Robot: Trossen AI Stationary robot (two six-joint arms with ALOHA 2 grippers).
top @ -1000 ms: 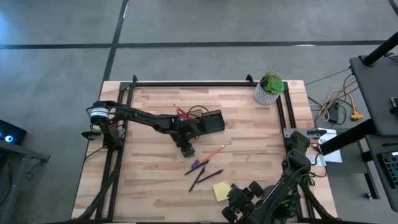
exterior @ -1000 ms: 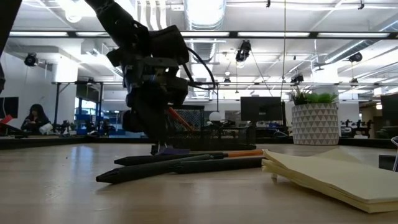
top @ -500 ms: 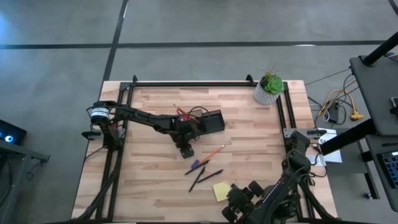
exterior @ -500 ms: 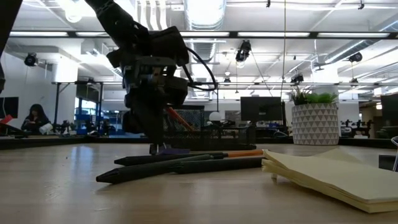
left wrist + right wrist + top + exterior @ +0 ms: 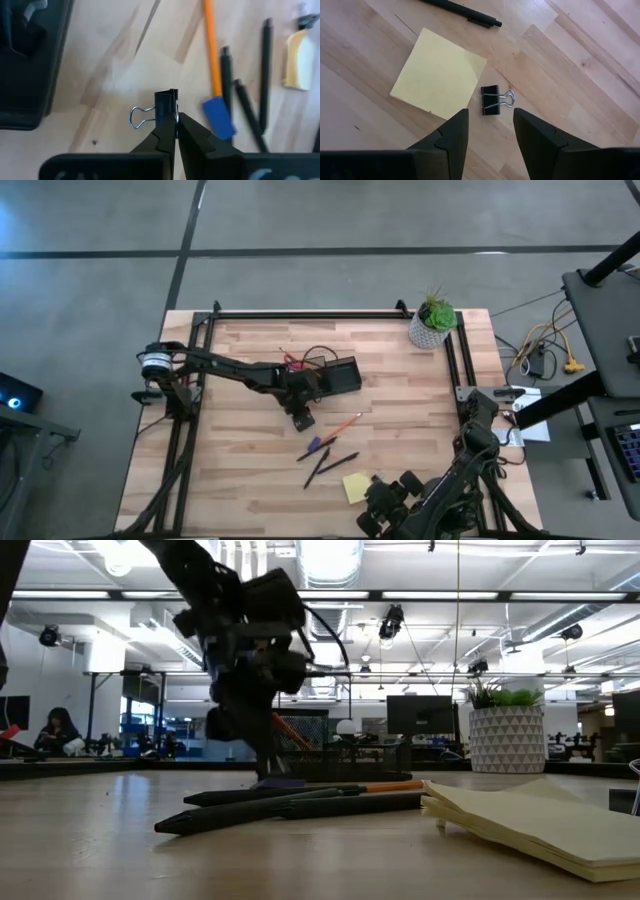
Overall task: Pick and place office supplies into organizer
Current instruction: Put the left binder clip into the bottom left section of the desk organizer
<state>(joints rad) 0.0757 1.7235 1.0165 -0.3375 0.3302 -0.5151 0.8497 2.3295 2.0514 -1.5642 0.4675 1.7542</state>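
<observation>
Left wrist view: the left gripper (image 5: pixel 176 131) is pinching a clip (image 5: pixel 165 106); pens (image 5: pixel 336 464), pad (image 5: pixel 356 487) are lying at three o'clock from the organizer (image 5: pixel 338 375).

pens (image 5: pixel 330 462) between organizer (image 5: pixel 338 375) and sticky-note pad (image 5: pixel 356 488) — plant (image 5: pixel 432 321) behind

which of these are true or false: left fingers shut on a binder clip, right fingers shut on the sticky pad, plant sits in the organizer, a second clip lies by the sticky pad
1. The left fingers are shut on a binder clip. True.
2. The right fingers are shut on the sticky pad. False: they are open above it, holding nothing.
3. The plant sits in the organizer. False: it stands at the table's far right corner, apart from the organizer.
4. A second clip lies beside the sticky pad. True.
</observation>
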